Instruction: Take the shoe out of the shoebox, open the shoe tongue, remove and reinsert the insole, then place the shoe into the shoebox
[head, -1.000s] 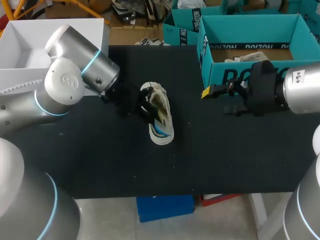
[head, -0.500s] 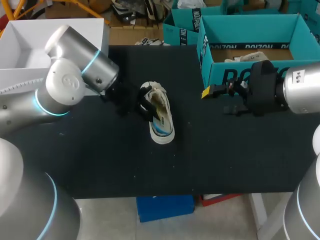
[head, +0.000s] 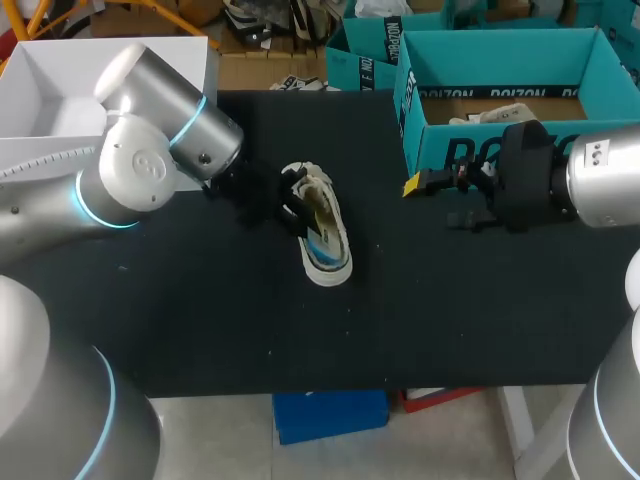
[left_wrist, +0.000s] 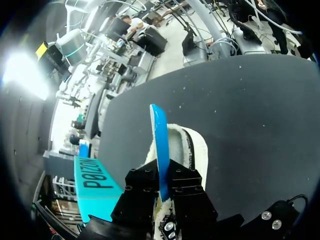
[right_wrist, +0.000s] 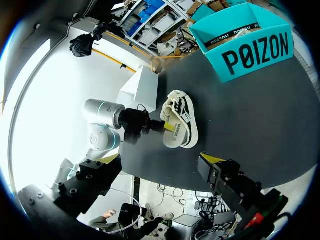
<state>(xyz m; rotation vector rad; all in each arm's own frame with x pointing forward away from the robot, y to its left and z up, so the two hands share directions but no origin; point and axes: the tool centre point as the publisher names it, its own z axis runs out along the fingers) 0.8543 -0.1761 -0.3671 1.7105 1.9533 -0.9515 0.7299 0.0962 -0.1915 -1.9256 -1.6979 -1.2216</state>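
A white low shoe (head: 325, 235) lies on the black table (head: 200, 300), toe toward the back edge. My left gripper (head: 297, 213) is at the shoe's opening, shut on the blue insole (left_wrist: 159, 137), which stands on edge between the black fingers and reaches out over the shoe (left_wrist: 192, 147). In the head view a strip of the blue insole (head: 318, 250) shows inside the shoe. My right gripper (head: 430, 200) hangs open and empty in front of the teal shoebox (head: 470, 150), a good way right of the shoe. The right wrist view shows the shoe (right_wrist: 181, 117) with the left arm (right_wrist: 107, 125) beside it.
The teal shoebox (right_wrist: 255, 50) stands at the back right with something pale (head: 490, 113) lying inside. A white open box (head: 60, 90) stands at the back left, behind my left arm. Bare black table stretches in front of the shoe.
The left arm has shifted a little to the right, and the shoe has slid slightly right with it. The right arm has stayed still.
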